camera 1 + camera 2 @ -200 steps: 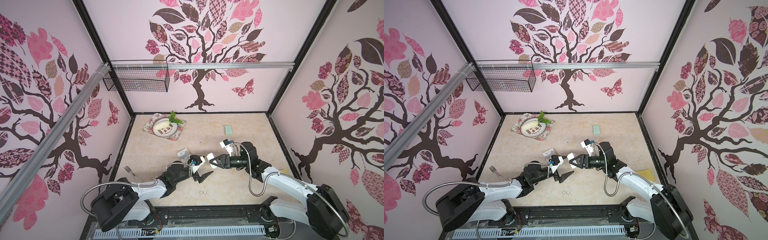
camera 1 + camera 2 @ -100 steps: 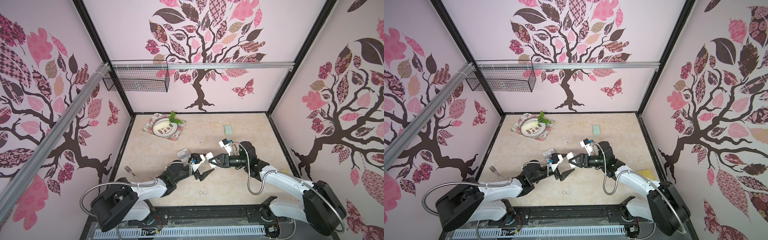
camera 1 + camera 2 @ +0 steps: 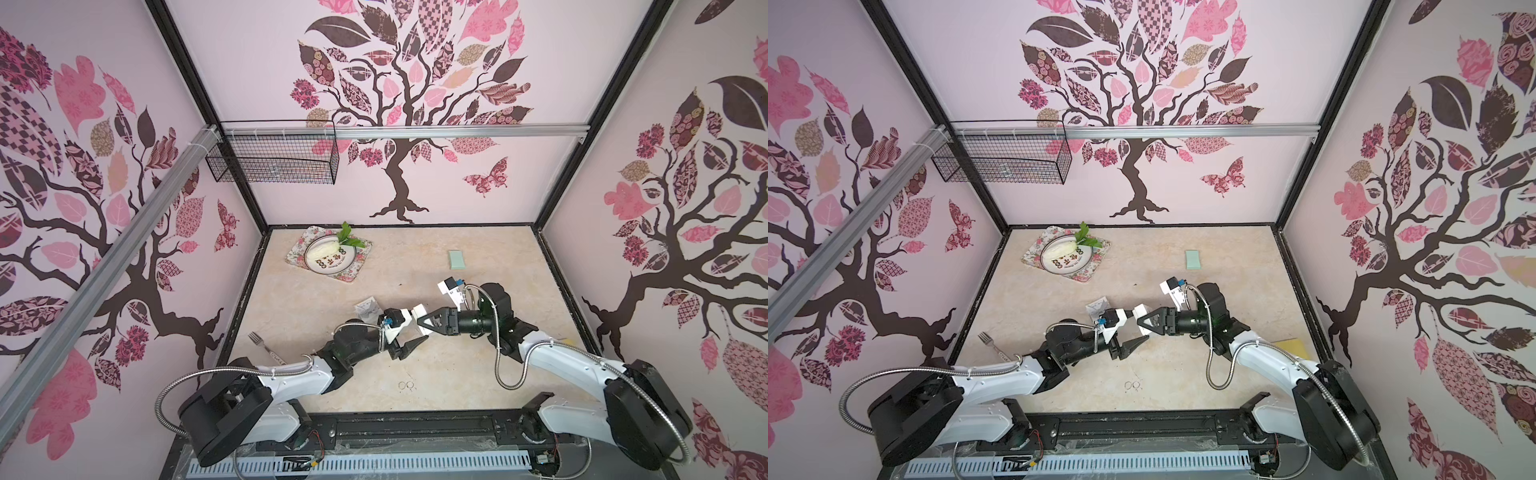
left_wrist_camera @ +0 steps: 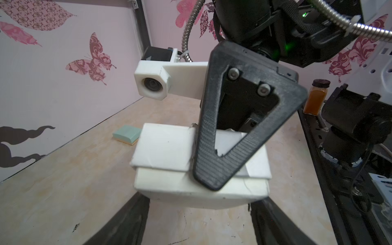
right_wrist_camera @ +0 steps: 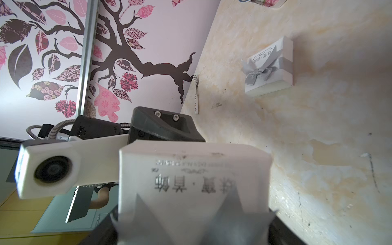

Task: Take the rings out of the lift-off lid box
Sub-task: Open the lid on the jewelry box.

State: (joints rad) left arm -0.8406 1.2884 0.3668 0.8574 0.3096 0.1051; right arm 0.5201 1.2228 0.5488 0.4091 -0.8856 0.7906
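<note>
Two thin silvery rings [image 3: 406, 385] lie loose; right pincer [image 3: 420, 323] clasps white box [image 4: 165, 148]; left pincer [image 3: 410, 332] unclear.

Across the beige marbled tabletop [image 3: 453, 361]:

- Far left: floral-patterned rectangular tray [image 3: 347, 275] under a round white plate with dark lettering [image 3: 332, 266]. On the plate, a pale vegetable with green leaves [image 3: 323, 250].
- Far right: mint-green rectangular sponge block [image 3: 456, 259], flat, well apart from the tray.
- Near left edge: silvery metal fork [image 3: 261, 344].
- Mid-table: small white gift box with grey ribbon bow [image 5: 269, 70].

Hung on the back rail: black wire-mesh basket [image 3: 270, 162].

Off the table edge: glass jar of orange powder, black cap [image 4: 315, 97].
</note>
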